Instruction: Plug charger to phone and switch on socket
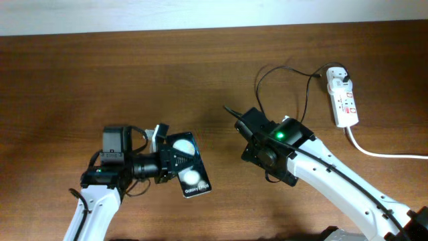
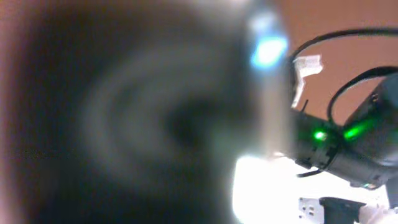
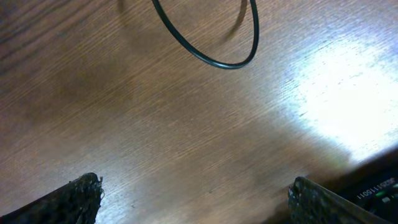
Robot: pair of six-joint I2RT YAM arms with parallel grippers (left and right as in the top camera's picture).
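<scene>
The black phone [image 1: 190,171] with two white round spots is held tilted above the table at the lower left, and my left gripper [image 1: 172,161] is shut on its left edge. In the left wrist view the phone is a dark blur [image 2: 137,124] filling most of the frame. The thin black charger cable [image 1: 267,70] loops from the white adapter [image 1: 336,75] on the socket [image 1: 346,104] towards my right gripper [image 1: 249,128]. The right arm's own cable sticks out just left of that gripper. The right wrist view shows my right gripper [image 3: 196,199] open over bare wood, with a cable loop [image 3: 211,59] ahead of it.
The thick white cord [image 1: 381,154] runs from the socket's near end off the right edge. The right arm [image 2: 348,143], with green lights, shows in the left wrist view. The wooden table [image 1: 134,80] ends at a pale wall along the far edge.
</scene>
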